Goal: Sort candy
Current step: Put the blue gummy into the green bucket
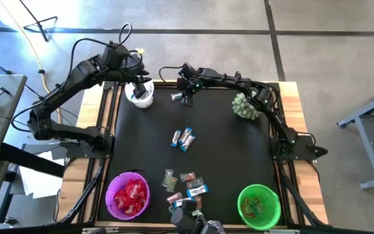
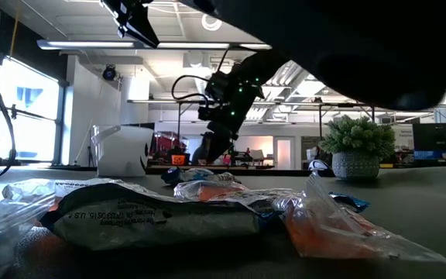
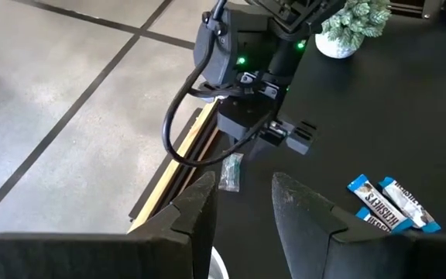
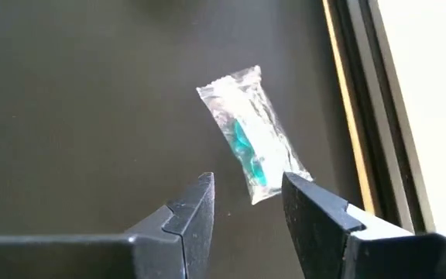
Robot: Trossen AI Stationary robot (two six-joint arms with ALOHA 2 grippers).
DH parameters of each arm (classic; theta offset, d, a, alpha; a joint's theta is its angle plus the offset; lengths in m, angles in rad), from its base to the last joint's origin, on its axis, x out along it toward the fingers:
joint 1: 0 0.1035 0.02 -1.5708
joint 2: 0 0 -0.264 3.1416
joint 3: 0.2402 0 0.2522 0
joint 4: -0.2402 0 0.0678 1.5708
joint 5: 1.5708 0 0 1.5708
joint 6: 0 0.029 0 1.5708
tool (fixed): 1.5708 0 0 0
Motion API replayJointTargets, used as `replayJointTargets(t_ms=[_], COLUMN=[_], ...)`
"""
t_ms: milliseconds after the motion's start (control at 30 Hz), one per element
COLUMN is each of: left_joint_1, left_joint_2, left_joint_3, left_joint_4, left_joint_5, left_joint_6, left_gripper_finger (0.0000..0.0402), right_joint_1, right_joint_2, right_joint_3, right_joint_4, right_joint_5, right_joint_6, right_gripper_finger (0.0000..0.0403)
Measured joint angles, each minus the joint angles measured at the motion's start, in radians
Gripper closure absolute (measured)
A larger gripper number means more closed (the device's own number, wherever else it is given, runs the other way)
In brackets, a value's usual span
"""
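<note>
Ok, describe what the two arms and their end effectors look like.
Both arms are dark, nearly black, built of jointed segments. The left end effector and right end effector each end in two dark, blocky, wedge-shaped fingers. A black cable loops off the right arm's wrist, where small green lights glow. Black cables also arc over the left arm.

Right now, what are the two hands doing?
Left hand: open, empty, over the white cup.
Right hand: open, empty, above a clear-wrapped candy.
</note>
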Motion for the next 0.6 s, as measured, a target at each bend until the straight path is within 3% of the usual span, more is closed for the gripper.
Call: replayJointTargets(t_ms=[400,600], left_joint_1=[0.0,0.0], left_joint_2=[0.0,0.0], left_joint_3=[0.0,0.0], left_joint_4=[0.003,0.003], left_joint_5=[0.0,0.0], left_joint_6=[0.0,0.0], left_gripper_finger=[0.0288,0.0288], right_joint_1=[-0.025,-0.055], right_joint_2=[0.0,0.006], right_joint_3=[0.0,0.0], right_joint_4=[0.051,0.042], right_joint_5=[-0.024,-0.106], right_joint_6=[-0.07,-0.067], right_gripper_finger=[0.0254,0.0254])
